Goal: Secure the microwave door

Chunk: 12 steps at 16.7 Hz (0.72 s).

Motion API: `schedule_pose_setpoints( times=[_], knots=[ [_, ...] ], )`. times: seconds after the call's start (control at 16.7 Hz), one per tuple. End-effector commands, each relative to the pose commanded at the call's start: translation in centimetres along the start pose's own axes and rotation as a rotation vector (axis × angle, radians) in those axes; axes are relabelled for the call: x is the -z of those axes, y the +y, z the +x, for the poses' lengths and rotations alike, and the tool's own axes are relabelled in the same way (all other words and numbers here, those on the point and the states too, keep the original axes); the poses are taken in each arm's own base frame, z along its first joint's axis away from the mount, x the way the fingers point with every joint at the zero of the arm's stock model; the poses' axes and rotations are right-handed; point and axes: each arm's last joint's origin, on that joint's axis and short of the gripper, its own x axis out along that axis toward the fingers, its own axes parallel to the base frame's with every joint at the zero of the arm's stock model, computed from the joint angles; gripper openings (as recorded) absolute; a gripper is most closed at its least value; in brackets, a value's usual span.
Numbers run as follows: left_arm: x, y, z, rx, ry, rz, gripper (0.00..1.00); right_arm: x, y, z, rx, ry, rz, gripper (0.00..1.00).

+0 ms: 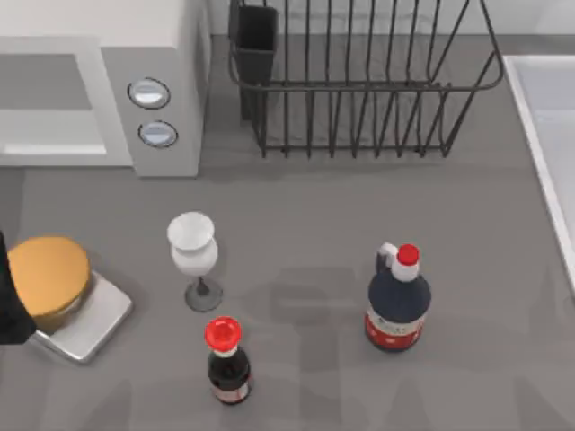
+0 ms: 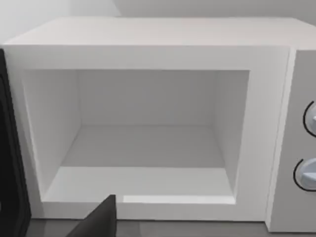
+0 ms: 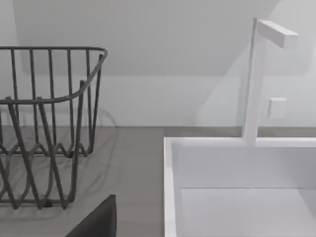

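So the microwave (image 1: 99, 81) sits at the back left of the surface (image 1: 305, 233), front facing the near edge and long side running left to right, with the two dials (image 1: 153, 112) at the right end of its front. In my left wrist view the cavity (image 2: 143, 138) is wide open and bare, so the closing step hasn't really started; I'd call this the approach. The dark upright strip at the edge of the opening opposite the dials looks to me like the microwave door (image 2: 10, 148), swung out toward me and seen nearly edge-on, but I can't be sure. My left gripper (image 2: 98, 222) hangs in front of the opening, showing as a dark wedge, and I honestly can't tell if my fingers are released or clenched. The next move, I reckon, is getting round to the outer face of that panel and pushing it toward the dials until it sits flush. There's a bun on a scale (image 1: 54, 296), a wine glass (image 1: 193, 256) and two bottles (image 1: 226, 364) in front, so keep the sweep tight. My right gripper (image 3: 98, 219) is parked near the wire rack (image 1: 359, 90) and the white basin (image 3: 237, 168).
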Motion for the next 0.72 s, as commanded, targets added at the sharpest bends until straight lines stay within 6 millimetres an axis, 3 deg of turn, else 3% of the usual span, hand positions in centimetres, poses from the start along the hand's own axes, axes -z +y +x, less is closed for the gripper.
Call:
schedule_pose_setpoints(
  times=[0.06, 0.72],
  knots=[
    [0.0, 0.0, 0.0, 0.0, 0.0, 0.0, 1.0, 0.0, 0.0, 0.0, 0.0, 0.0, 0.0, 1.0],
    [0.0, 0.0, 0.0, 0.0, 0.0, 0.0, 0.17, 0.0, 0.0, 0.0, 0.0, 0.0, 0.0, 1.0]
  ],
)
